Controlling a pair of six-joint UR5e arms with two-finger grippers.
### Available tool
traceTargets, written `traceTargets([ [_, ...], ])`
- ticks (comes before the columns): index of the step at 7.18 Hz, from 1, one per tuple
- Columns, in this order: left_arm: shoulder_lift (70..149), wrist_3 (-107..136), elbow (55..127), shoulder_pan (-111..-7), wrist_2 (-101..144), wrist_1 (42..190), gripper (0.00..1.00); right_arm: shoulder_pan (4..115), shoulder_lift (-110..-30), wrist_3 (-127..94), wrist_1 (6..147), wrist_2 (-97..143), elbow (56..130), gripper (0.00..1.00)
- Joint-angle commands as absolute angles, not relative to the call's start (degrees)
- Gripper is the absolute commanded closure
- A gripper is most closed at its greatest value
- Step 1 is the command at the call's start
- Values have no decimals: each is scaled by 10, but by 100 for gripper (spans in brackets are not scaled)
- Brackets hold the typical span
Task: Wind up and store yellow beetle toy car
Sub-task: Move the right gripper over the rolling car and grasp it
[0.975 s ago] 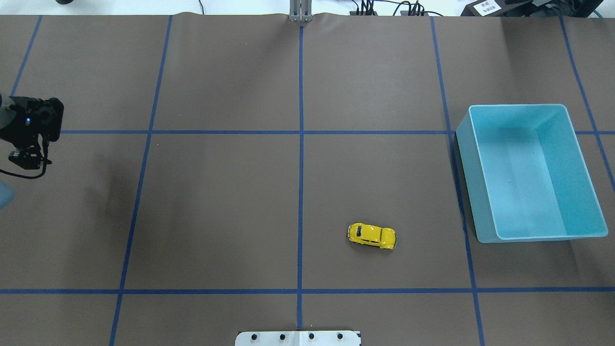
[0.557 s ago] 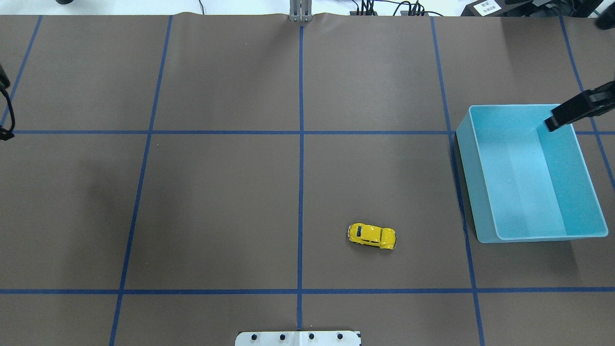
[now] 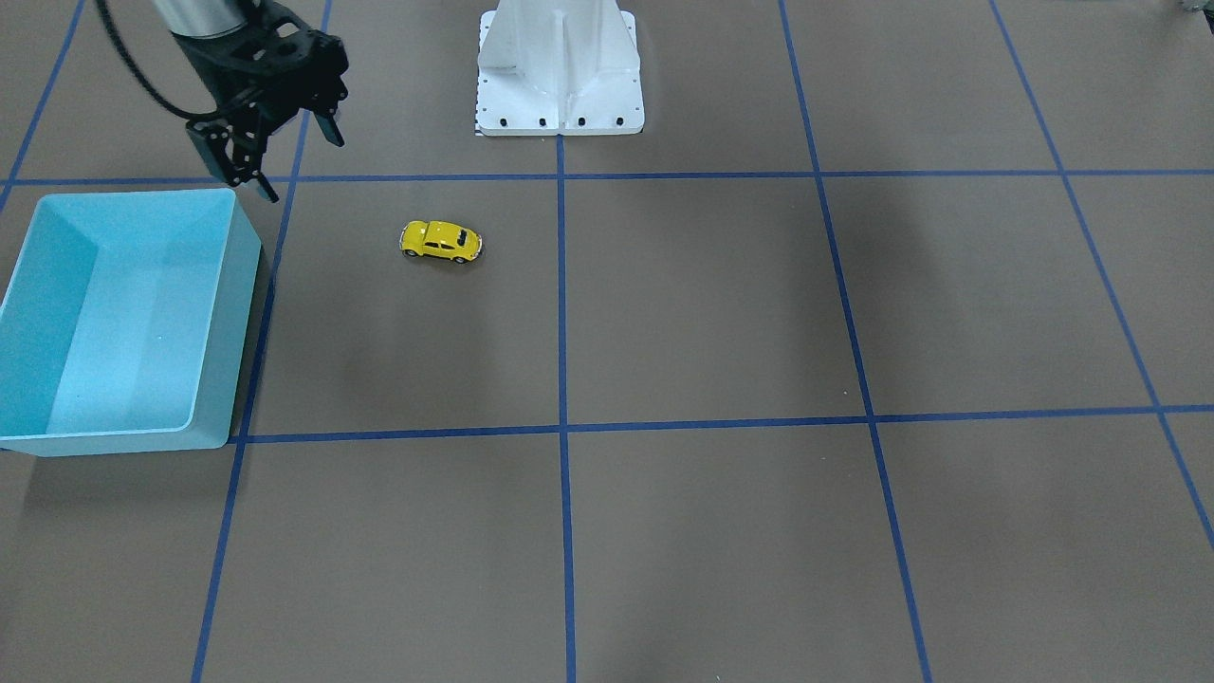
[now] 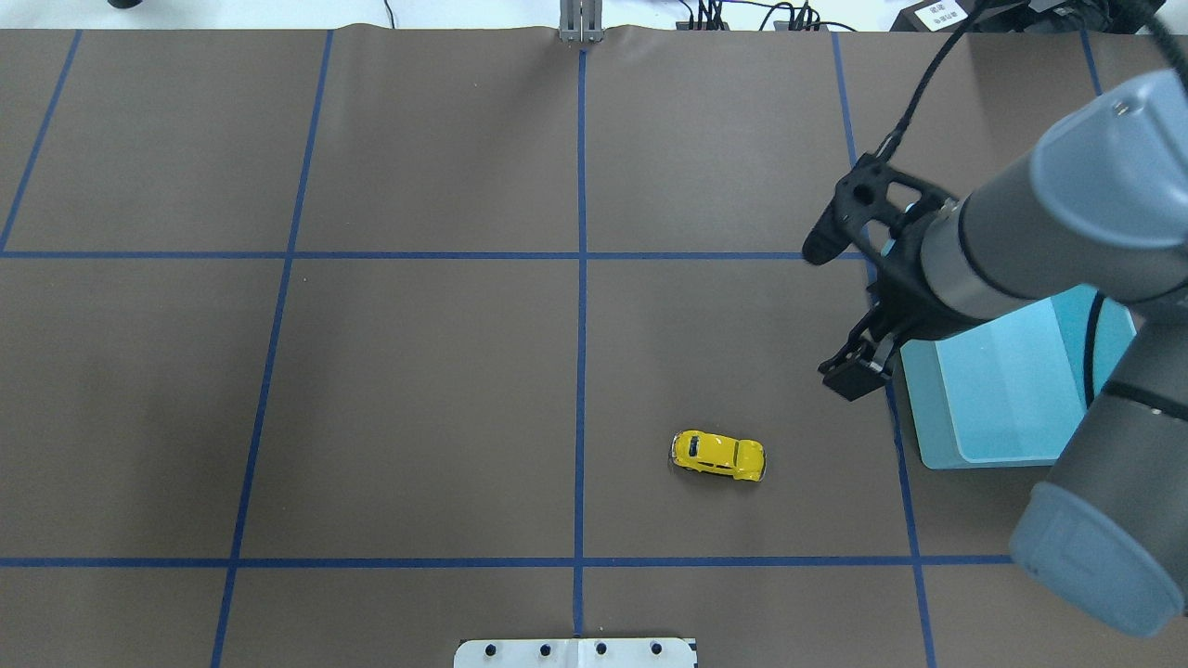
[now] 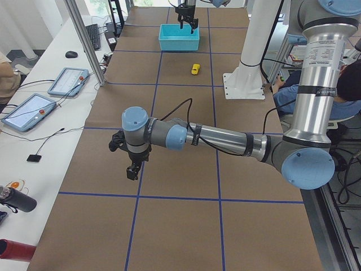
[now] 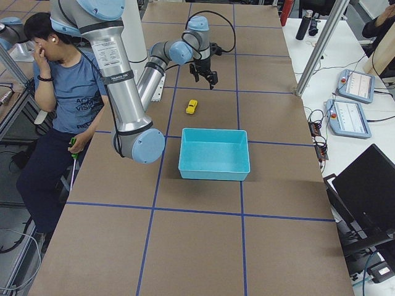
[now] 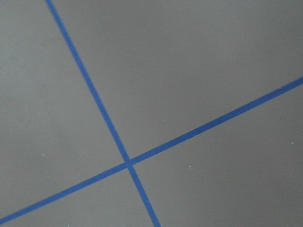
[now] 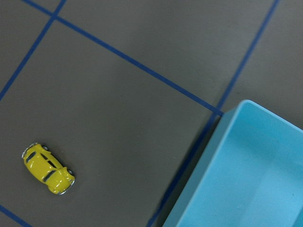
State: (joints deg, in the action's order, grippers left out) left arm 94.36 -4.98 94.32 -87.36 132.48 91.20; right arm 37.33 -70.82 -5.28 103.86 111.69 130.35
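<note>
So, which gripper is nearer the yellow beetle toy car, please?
Right. The right gripper hovers close to the yellow beetle toy car, toward the light blue bin; the left gripper hangs far away on the opposite side.

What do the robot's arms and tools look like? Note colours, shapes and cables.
The left arm and right arm are silver-grey tubes with rounded light blue joint caps. The left tool and right tool are black; the right one shows two thin fingers. A black cable runs to each wrist.
</note>
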Motion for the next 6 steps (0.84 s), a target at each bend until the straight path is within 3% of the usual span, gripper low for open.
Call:
traceTargets([
  [1, 896, -20, 945, -921, 1381, 882, 0, 277, -783, -23, 895, 1076, 1296, 0],
  [4, 864, -4, 947, -929, 1378, 884, 0, 202, -790, 31, 771, 999, 1188, 0],
  [6, 860, -8, 950, -931, 1375, 884, 0, 210, -787, 54, 773, 1004, 1177, 0],
])
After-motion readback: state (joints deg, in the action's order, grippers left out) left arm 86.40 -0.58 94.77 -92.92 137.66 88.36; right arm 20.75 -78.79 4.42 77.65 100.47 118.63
